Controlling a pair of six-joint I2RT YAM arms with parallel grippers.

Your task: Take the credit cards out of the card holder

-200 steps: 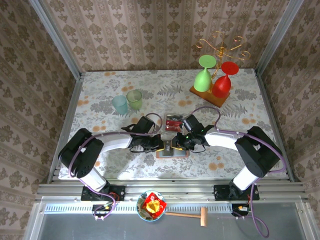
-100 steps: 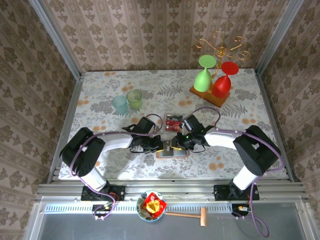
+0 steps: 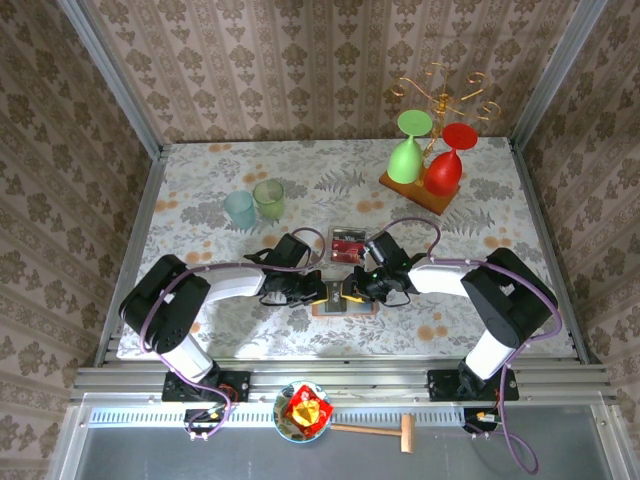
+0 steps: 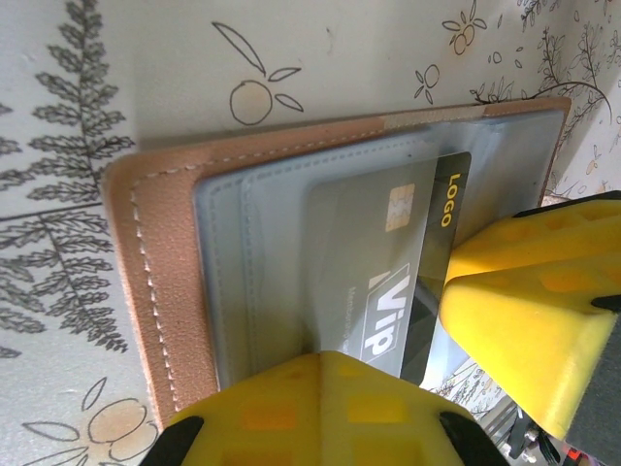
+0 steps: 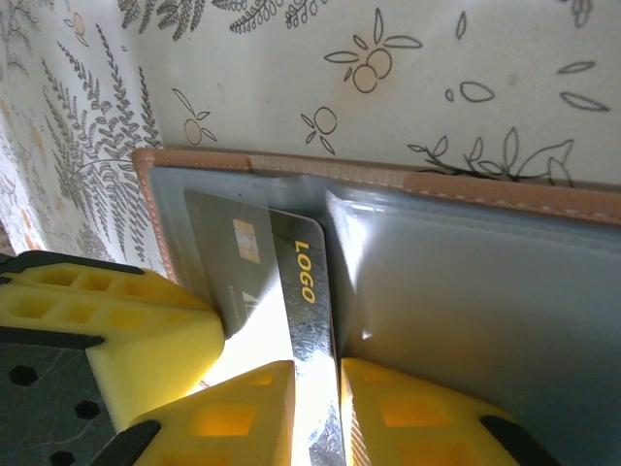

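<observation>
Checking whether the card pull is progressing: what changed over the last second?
The right arm shifted its bulky upper part slightly leftward, toward the card holder. The right hand is still closing on the dark card. Nothing was let go. The left hand stays shut, pressing on the holder, and the red cards on the table did not move.

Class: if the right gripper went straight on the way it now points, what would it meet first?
The dark LOGO card, which the right gripper is closing on at its edge; beyond that, probably the grey pocket of the card holder, though depth is hard to judge.
</observation>
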